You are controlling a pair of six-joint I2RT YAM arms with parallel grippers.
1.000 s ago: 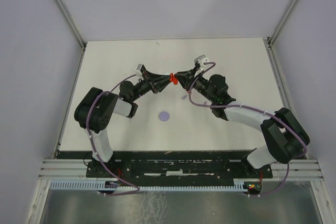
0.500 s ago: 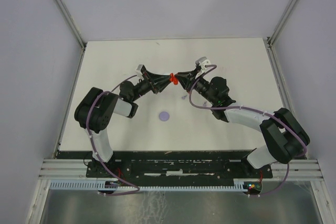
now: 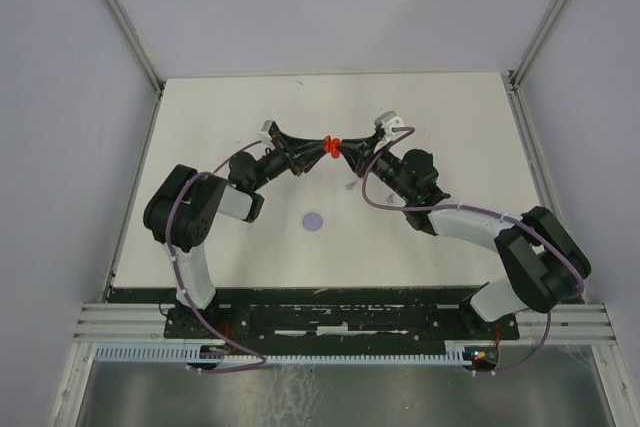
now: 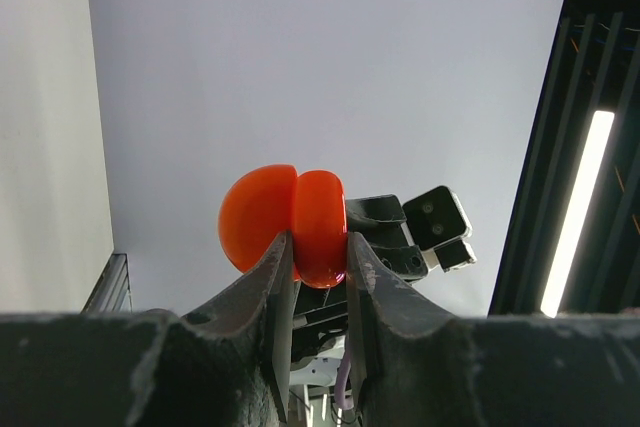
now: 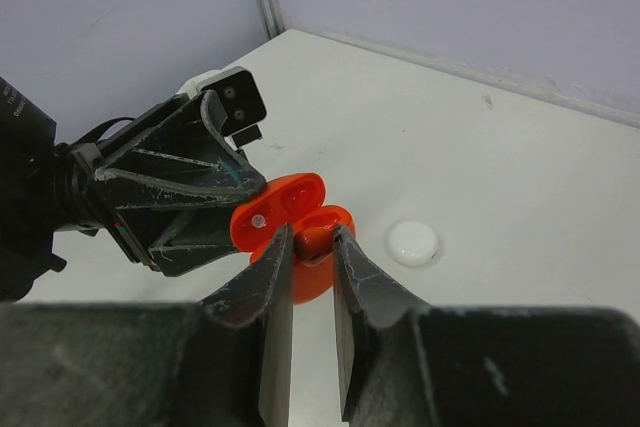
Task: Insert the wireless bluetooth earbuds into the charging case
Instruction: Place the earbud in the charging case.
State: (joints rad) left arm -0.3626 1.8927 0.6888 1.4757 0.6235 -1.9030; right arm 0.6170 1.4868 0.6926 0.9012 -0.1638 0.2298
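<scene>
The red charging case hangs above the table's middle with its lid open. My left gripper is shut on the case's body, and the lid stands out to the left. My right gripper meets it from the other side, shut on a red earbud right at the case's open cavity. The lid's inside faces the right wrist camera. In the top view the right gripper touches the case tip to tip with the left one.
A white round disc lies on the table just beyond the case. A pale purple disc lies nearer the bases, and a tiny pale bit lies under the right arm. Grey walls enclose the white table.
Both grippers and the case have stayed almost where they were. The right gripper has stayed against the case with the earbud.
</scene>
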